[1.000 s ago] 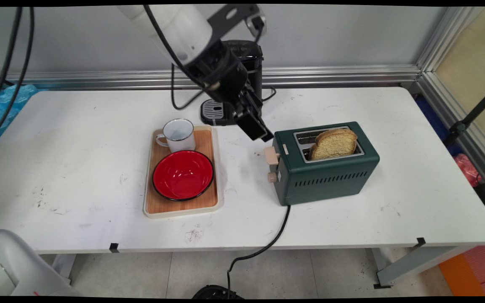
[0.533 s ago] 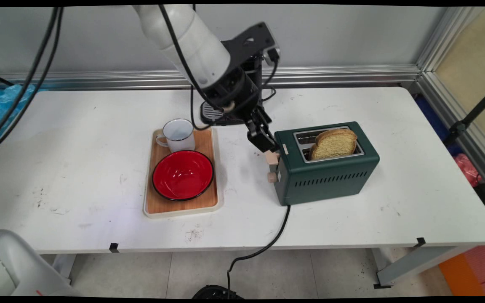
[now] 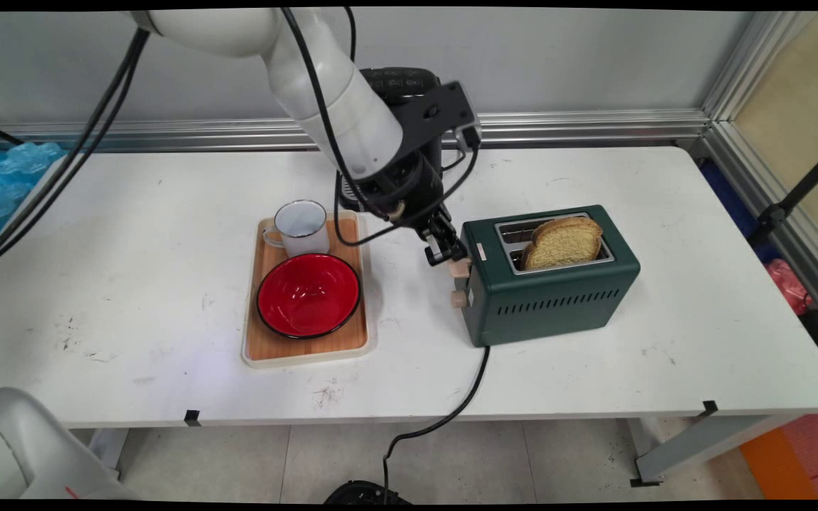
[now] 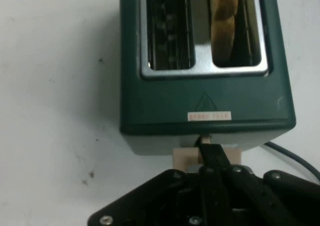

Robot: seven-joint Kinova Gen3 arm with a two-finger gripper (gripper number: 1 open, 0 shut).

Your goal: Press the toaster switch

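While our fingers [image 4: 214,158] sit pressed together atop the toaster's [image 3: 551,284] beige lever [image 4: 206,158], we're pushing; next comes steady downward pressure.

No readable text anywhere. Only a small pale label [image 4: 209,116] with reddish print on top of the green toaster [image 4: 205,98], near its lever end, letters too blurred to read. Just above it, an embossed triangle sign [image 4: 206,102] on the same surface, content unclear. In the main view, the same label [image 3: 481,250] only a pale strip.
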